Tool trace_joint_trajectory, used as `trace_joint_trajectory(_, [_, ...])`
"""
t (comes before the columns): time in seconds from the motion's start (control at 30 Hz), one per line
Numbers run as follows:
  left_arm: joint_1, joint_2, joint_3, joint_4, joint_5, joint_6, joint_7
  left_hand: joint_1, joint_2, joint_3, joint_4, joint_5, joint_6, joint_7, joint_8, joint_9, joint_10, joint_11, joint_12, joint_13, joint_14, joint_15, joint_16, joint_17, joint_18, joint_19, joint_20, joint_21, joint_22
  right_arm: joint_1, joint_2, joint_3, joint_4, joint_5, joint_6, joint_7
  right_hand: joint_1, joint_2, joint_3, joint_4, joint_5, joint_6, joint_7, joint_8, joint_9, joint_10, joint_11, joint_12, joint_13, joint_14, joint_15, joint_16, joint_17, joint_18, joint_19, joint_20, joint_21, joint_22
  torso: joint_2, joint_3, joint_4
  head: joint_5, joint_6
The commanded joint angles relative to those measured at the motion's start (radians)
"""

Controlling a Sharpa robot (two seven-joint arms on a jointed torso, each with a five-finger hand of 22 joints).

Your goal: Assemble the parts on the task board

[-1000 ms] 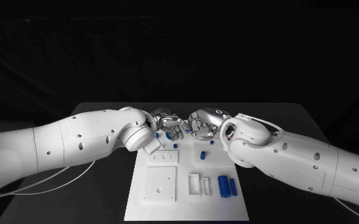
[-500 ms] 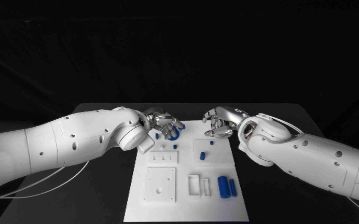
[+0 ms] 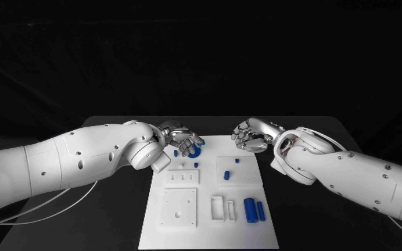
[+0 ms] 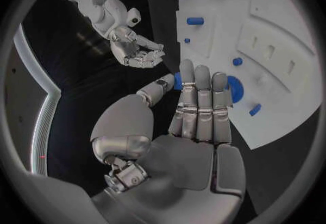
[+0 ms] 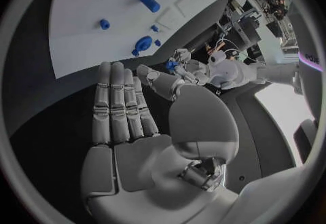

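Note:
The white task board (image 3: pixel 210 230) lies lengthwise in the middle of the table. My left hand (image 3: pixel 178 135) hovers over its far left corner. In the left wrist view its thumb and a finger pinch a small blue part (image 4: pixel 176 80); the other fingers (image 4: pixel 204 104) are straight. Just under them a blue ring (image 3: pixel 194 151) sits on the board, with small blue pegs (image 3: pixel 197 162) around it. My right hand (image 3: pixel 250 135) is at the board's far right edge, off to the side, fingers (image 5: pixel 119 104) stretched out and nothing in it.
Two larger blue cylinders (image 3: pixel 254 209) lie near the board's front right. A short blue cylinder (image 3: pixel 226 174) stands on a raised square. White blocks (image 3: pixel 181 205) and slotted holders (image 3: pixel 223 207) cover the board's front half. Black table (image 3: pixel 310 216) lies on both sides.
The hands were close together over the board's far end. My right hand has drawn away to the right, and my left hand has shifted slightly left with the blue part.

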Motion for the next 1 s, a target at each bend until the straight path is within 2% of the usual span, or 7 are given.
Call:
trace_joint_trajectory(0.03, [0.0, 0.001, 0.001, -0.001, 0.002, 0.005, 0.013, -0.003, 0.002, 0.0, -0.005, 0.005, 0.052, -0.046, 0.003, 0.001, 0.001, -0.008, 0.003, 0.001, 0.006, -0.004, 0.004, -0.001, 0.01, 0.003, -0.028, 0.004, 0.01, -0.001, -0.004, 0.0, -0.011, 0.106, 0.037, 0.101, -0.009, 0.006, -0.029, -0.005, 0.002, 0.006, -0.013, 0.008, -0.005, 0.04, -0.013, -0.005, -0.006, 0.021, -0.004, -0.008, -0.005, -0.002, 0.038, 0.002, -0.015, -0.024, -0.001, -0.0009, -0.0001, 0.0, 0.001])
trace_joint_trajectory(0.1, [0.0, 0.0, 0.001, -0.002, 0.001, 0.006, 0.012, -0.003, 0.001, 0.0, -0.005, 0.005, 0.052, -0.046, 0.003, 0.001, 0.001, -0.008, 0.003, 0.001, 0.006, -0.004, 0.004, -0.001, 0.01, 0.004, -0.028, 0.004, 0.01, -0.001, -0.007, 0.0, -0.014, 0.121, 0.032, 0.105, -0.042, -0.001, -0.115, -0.006, 0.017, 0.048, -0.02, 0.032, 0.001, 0.136, -0.054, 0.038, 0.025, 0.102, -0.042, 0.038, 0.028, -0.002, 0.138, -0.036, 0.039, -0.001, -0.001, -0.0017, -0.0001, 0.0, 0.002])
trace_joint_trajectory(0.2, [0.0, -0.001, 0.001, -0.007, -0.001, 0.013, 0.009, -0.003, 0.001, 0.001, -0.005, 0.005, 0.052, -0.046, 0.003, 0.001, 0.001, -0.008, 0.003, 0.001, 0.006, -0.004, 0.004, -0.001, 0.01, 0.004, -0.028, 0.004, 0.01, -0.001, -0.009, 0.0, -0.015, 0.131, 0.059, 0.092, -0.05, -0.039, -0.326, 0.014, 0.12, 0.093, -0.077, 0.051, 0.01, 0.328, -0.13, 0.309, 0.248, 0.257, -0.154, 0.35, 0.311, -0.007, 0.334, -0.161, 0.345, 0.233, -0.001, -0.0019, 0.0012, 0.0, 0.002])
trace_joint_trajectory(0.27, [0.0, -0.001, 0.001, -0.008, -0.002, 0.019, 0.006, -0.003, 0.001, 0.001, -0.006, 0.006, 0.052, -0.046, 0.003, 0.001, 0.001, -0.008, 0.003, 0.001, 0.006, -0.004, 0.004, -0.001, 0.01, 0.004, -0.028, 0.004, 0.01, -0.004, -0.013, 0.0, -0.004, 0.118, 0.074, 0.07, -0.031, -0.003, -0.4, -0.017, 0.152, 0.098, -0.075, 0.036, 0.004, 0.168, -0.136, 0.701, 0.637, 0.15, -0.193, 0.66, 0.628, -0.004, 0.279, -0.235, 0.632, 0.507, -0.001, -0.0016, 0.0015, 0.001, 0.0])
trace_joint_trajectory(0.47, [-0.001, -0.01, 0.001, -0.004, -0.012, 0.045, -0.008, -0.003, 0.001, 0.002, -0.006, 0.006, 0.052, -0.046, 0.003, 0.002, 0.001, -0.008, 0.003, 0.001, 0.006, -0.004, 0.004, -0.001, 0.01, 0.004, -0.028, 0.004, 0.01, -0.013, -0.022, 0.0, 0.031, 0.056, 0.028, 0.046, -0.07, -0.002, -0.363, -0.002, 0.199, 0.08, -0.063, 0.012, -0.005, 0.272, -0.125, 1.207, 1.186, 0.283, -0.183, 0.918, 0.85, -0.002, 0.27, -0.267, 0.811, 0.532, 0.001, -0.0013, 0.001, 0.002, -0.001])
trace_joint_trajectory(0.67, [-0.001, -0.018, 0.0, 0.005, -0.036, 0.074, -0.026, -0.002, 0.0, 0.003, -0.007, 0.006, 0.051, -0.045, 0.002, 0.002, 0.0, -0.008, 0.003, 0.001, 0.006, -0.004, 0.003, -0.001, 0.01, 0.003, -0.028, 0.004, 0.01, -0.015, -0.029, -0.008, 0.062, 0.025, 0.007, 0.065, -0.008, 0.033, -0.126, -0.007, -0.007, 0.127, -0.067, 0.022, -0.008, 0.331, -0.129, 1.264, 1.258, 0.316, -0.187, 0.934, 0.877, -0.002, 0.286, -0.299, 0.869, 0.528, 0.0, -0.0014, 0.0005, 0.005, -0.003])
trace_joint_trajectory(1.0, [-0.002, -0.047, -0.024, 0.032, -0.122, 0.101, -0.077, -0.002, 0.0, 0.004, -0.008, 0.006, 0.051, -0.045, 0.002, 0.003, 0.0, -0.007, 0.002, 0.0, 0.006, -0.003, 0.003, -0.002, 0.01, 0.003, -0.028, 0.004, 0.01, -0.019, -0.034, -0.012, 0.093, -0.064, 0.002, 0.045, -0.027, 0.023, -0.07, -0.008, -0.011, 0.147, -0.075, 0.031, -0.003, 0.344, -0.135, 1.271, 1.274, 0.32, -0.192, 0.929, 0.881, -0.002, 0.287, -0.308, 0.887, 0.525, -0.001, -0.0009, 0.0017, 0.019, -0.012])
